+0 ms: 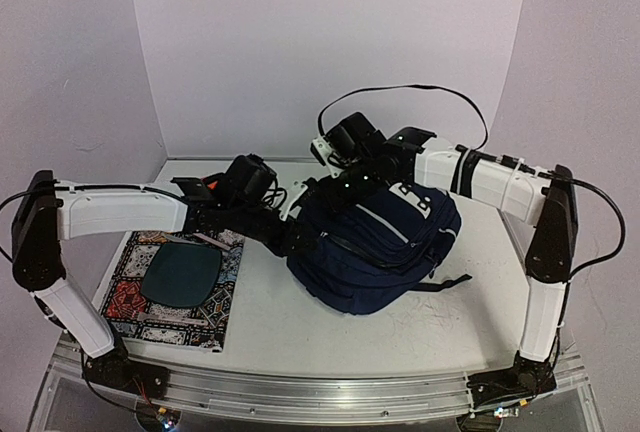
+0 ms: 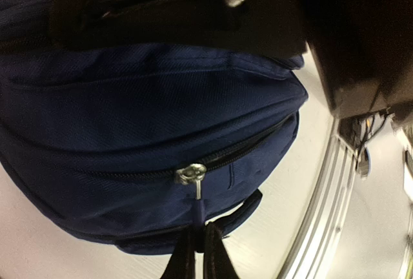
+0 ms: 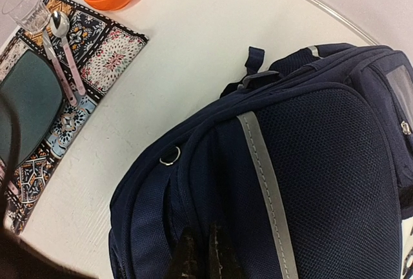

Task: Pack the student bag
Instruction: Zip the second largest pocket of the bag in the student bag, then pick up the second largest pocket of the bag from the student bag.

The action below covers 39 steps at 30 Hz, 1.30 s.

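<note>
The overhead view is evenly, softly lit; the student bag (image 1: 375,247) casts only a short soft shadow on the white worktop (image 1: 300,322); the left wrist view is dim, its top right nearly black, only the zip pull (image 2: 191,174) sharp, the background at right blurred and bowed; the right wrist view is bright and crisp, bowed at the edges, a dark blur in its lower left corner.

The left arm (image 1: 120,209) and right arm (image 1: 490,180) reach inward. The left end effector (image 2: 201,243) and right end effector (image 3: 201,245) are both closed.
</note>
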Each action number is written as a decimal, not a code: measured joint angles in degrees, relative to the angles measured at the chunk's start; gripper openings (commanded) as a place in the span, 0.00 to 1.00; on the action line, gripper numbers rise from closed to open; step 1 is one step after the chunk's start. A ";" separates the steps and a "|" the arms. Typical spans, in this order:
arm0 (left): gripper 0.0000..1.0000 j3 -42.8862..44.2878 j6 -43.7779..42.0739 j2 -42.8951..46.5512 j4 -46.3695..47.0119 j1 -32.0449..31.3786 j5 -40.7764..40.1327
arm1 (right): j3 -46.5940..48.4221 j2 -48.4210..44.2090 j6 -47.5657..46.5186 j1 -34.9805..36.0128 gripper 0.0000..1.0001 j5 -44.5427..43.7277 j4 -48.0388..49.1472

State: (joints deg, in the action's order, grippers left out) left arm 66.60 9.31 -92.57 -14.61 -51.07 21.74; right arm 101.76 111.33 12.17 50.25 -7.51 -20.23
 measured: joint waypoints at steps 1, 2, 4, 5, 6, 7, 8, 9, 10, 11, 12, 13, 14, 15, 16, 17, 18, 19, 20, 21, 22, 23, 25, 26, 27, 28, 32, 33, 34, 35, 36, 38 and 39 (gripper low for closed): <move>0.00 -0.03 1.53 0.01 0.23 -0.98 -1.27 | 0.25 0.12 -0.38 -0.09 0.00 0.53 -0.76; 0.00 -0.20 2.73 0.02 1.14 -1.54 -2.23 | 0.42 0.17 -0.48 -0.13 0.00 0.91 -1.09; 0.00 -1.14 5.57 0.02 3.74 -2.52 -4.07 | 1.03 0.49 -0.65 -0.44 0.00 1.85 -1.27; 0.00 -1.78 6.90 0.02 5.30 -2.93 -4.92 | 1.20 0.69 -0.72 -0.57 0.00 2.21 -1.26; 0.00 -2.48 8.27 0.02 6.94 -3.36 -5.79 | 1.32 0.89 -0.77 -0.71 0.00 2.56 -1.22; 0.00 -3.35 9.88 0.02 8.83 -3.89 -6.75 | 1.37 1.11 -0.73 -0.83 0.00 3.00 -1.16; 0.00 -4.06 11.60 -0.03 10.49 -4.55 -8.00 | 1.37 1.27 -0.75 -0.94 0.00 3.36 -1.08; 0.00 -4.52 13.08 -0.10 11.72 -5.14 -9.20 | 1.37 1.39 -0.79 -1.06 0.01 3.77 -1.05; 0.00 -4.66 14.40 -0.30 12.63 -5.75 -10.51 | 1.37 1.42 -0.75 -1.16 0.03 3.99 -1.00; 0.00 -4.69 15.66 -0.57 13.48 -6.36 -11.89 | 1.37 1.42 -0.70 -1.28 0.06 4.10 -0.95; 0.00 -4.69 16.84 -0.92 14.42 -6.96 -13.36 | 1.37 1.39 -0.64 -1.44 0.08 4.08 -0.90; 0.01 -4.69 17.77 -1.30 15.28 -7.43 -14.68 | 1.26 1.33 -0.57 -1.53 0.11 3.99 -0.73; 0.04 -4.71 18.22 -1.54 15.90 -7.77 -15.75 | 0.72 1.08 -0.52 -1.66 0.13 3.77 -0.24; 0.07 -4.77 18.50 -1.70 16.40 -8.15 -16.69 | -0.40 0.55 -0.27 -1.73 0.17 3.44 0.83; 0.11 -4.98 18.65 -1.74 16.80 -8.62 -17.43 | -1.86 -0.23 -0.05 -1.74 0.20 3.13 2.20; 0.17 -5.38 18.71 -1.74 17.48 -9.19 -18.01 | -3.70 -1.35 0.19 -1.69 0.24 2.77 3.64; 0.22 -5.76 18.57 -1.73 18.19 -9.77 -18.37 | -5.84 -2.70 0.54 -1.59 0.27 2.28 4.99; 0.28 -6.21 18.32 -1.73 19.11 -10.42 -18.28 | -8.22 -4.28 0.83 -1.46 0.29 1.70 6.35; 0.32 -6.61 17.92 -1.72 20.24 -11.36 -17.86 | -10.41 -5.84 1.13 -1.39 0.32 1.06 7.75; 0.37 -7.02 17.47 -1.60 21.36 -12.39 -17.43 | -12.17 -7.18 1.53 -1.35 0.35 0.46 8.76; 0.41 -7.44 16.91 -1.34 22.23 -13.30 -17.02 | -13.94 -8.59 2.06 -1.26 0.37 -0.14 9.60; 0.45 -7.92 16.33 -0.91 22.80 -14.11 -16.75 | -15.84 -10.15 2.67 -1.12 0.39 -0.73 10.29; 0.51 -9.22 16.17 0.59 23.69 -15.07 -16.30 | -19.28 -13.42 3.73 -1.02 0.43 -1.68 10.95; 0.54 -9.86 16.05 1.61 23.91 -15.13 -16.28 | -20.68 -15.01 4.50 -1.02 0.44 -2.11 11.15; 0.58 -10.59 16.00 2.85 24.13 -15.00 -16.34 | -22.10 -16.74 5.37 -1.03 0.45 -2.46 11.32; 0.60 -11.28 16.03 4.11 24.27 -14.76 -16.43 | -23.36 -18.37 6.19 -1.02 0.46 -2.67 11.44; 0.66 -13.42 16.32 9.71 23.31 -13.16 -17.73 | -27.28 -23.72 11.40 0.11 0.48 -4.53 11.96; 0.67 -13.56 16.28 10.89 22.80 -12.40 -18.06 | -28.11 -24.73 12.82 0.83 0.48 -5.09 12.01; 0.68 -13.54 16.30 11.98 22.13 -11.17 -18.28 | -28.86 -25.55 14.61 2.06 0.48 -5.71 11.97; 0.70 -13.54 16.34 12.70 21.38 -9.86 -18.37 | -29.21 -25.83 16.11 3.22 0.49 -6.11 11.88; 0.72 -13.54 16.44 13.26 20.68 -8.37 -18.41 | -29.47 -25.95 17.57 4.47 0.48 -6.44 11.87; 0.76 -13.53 16.80 13.84 19.36 -5.27 -18.38 | -29.95 -25.97 20.52 6.99 0.47 -6.94 11.90; 0.77 -13.46 17.19 13.89 18.51 -3.51 -18.33 | -30.24 -25.97 22.59 8.53 0.45 -7.26 11.70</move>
State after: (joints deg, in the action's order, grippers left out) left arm 53.14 26.49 -78.68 3.90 -54.57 3.41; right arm 71.52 85.36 34.76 58.78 -14.77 -8.53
